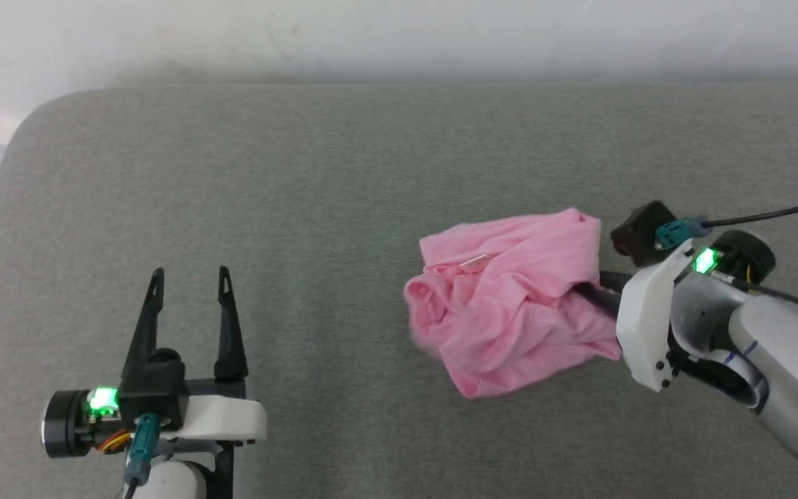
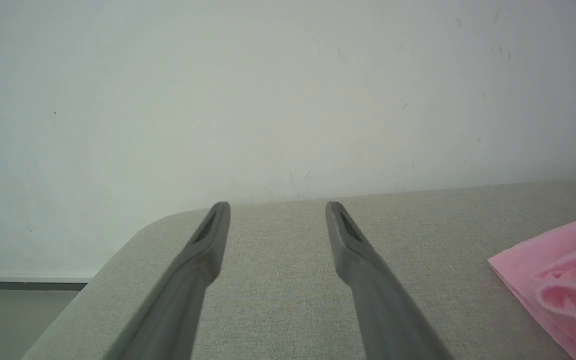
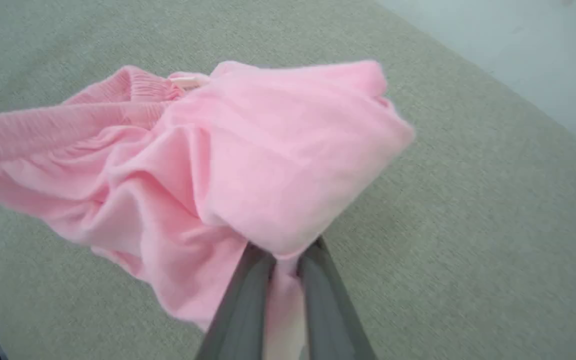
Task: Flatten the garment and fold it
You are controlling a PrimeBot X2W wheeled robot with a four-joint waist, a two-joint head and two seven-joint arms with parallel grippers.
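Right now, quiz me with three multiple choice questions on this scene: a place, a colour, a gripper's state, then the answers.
1. Where on the grey surface does the garment lie?
A) far left corner
B) off the front edge
C) toward the robot's right

2. What colour is the garment?
A) pink
B) white
C) blue

3. The right gripper is:
A) open above bare surface
B) shut on the garment
C) open beside the garment

1 C: the head view shows it right of centre.
2 A: its cloth is pink.
3 B: pink cloth is pinched between its fingers.
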